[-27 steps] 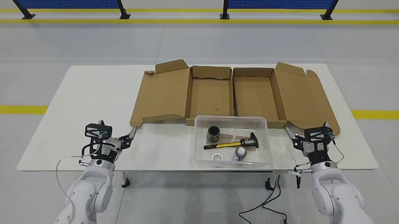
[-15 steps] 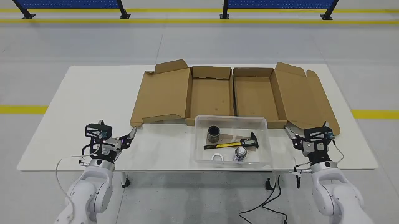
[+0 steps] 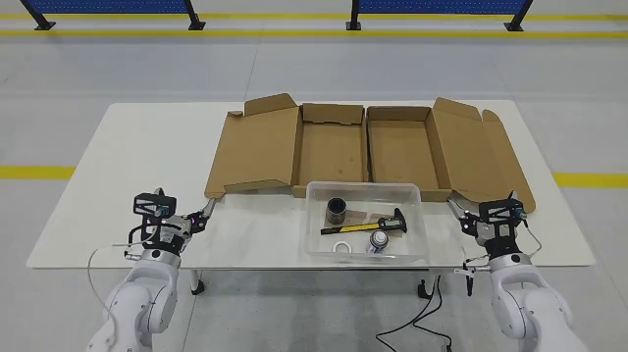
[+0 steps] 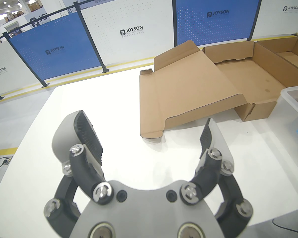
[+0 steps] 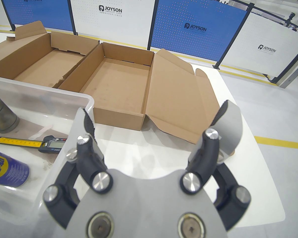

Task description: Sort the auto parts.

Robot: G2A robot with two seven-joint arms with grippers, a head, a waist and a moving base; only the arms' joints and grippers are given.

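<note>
A clear plastic bin (image 3: 363,186) stands at the table's front middle. In it lie a dark metal cylinder (image 3: 337,207), a yellow-and-black caliper (image 3: 365,225), a blue spray can (image 3: 378,242) and a small white ring (image 3: 341,248). From the right wrist, the cylinder (image 5: 2,118), caliper (image 5: 19,141) and can (image 5: 6,168) lie inside the bin's wall (image 5: 52,91). My left gripper (image 3: 204,213) (image 4: 144,118) hangs open over bare table left of the bin. On the bin's right, my right gripper (image 3: 456,211) (image 5: 155,108) is open, holding nothing.
Two open cardboard boxes sit side by side behind the bin, the left box (image 3: 329,154) (image 4: 248,80) and the right box (image 3: 400,154) (image 5: 119,85), with flaps spread outward. Bare white table (image 3: 147,156) lies to the far left. Blue and white fence panels stand beyond.
</note>
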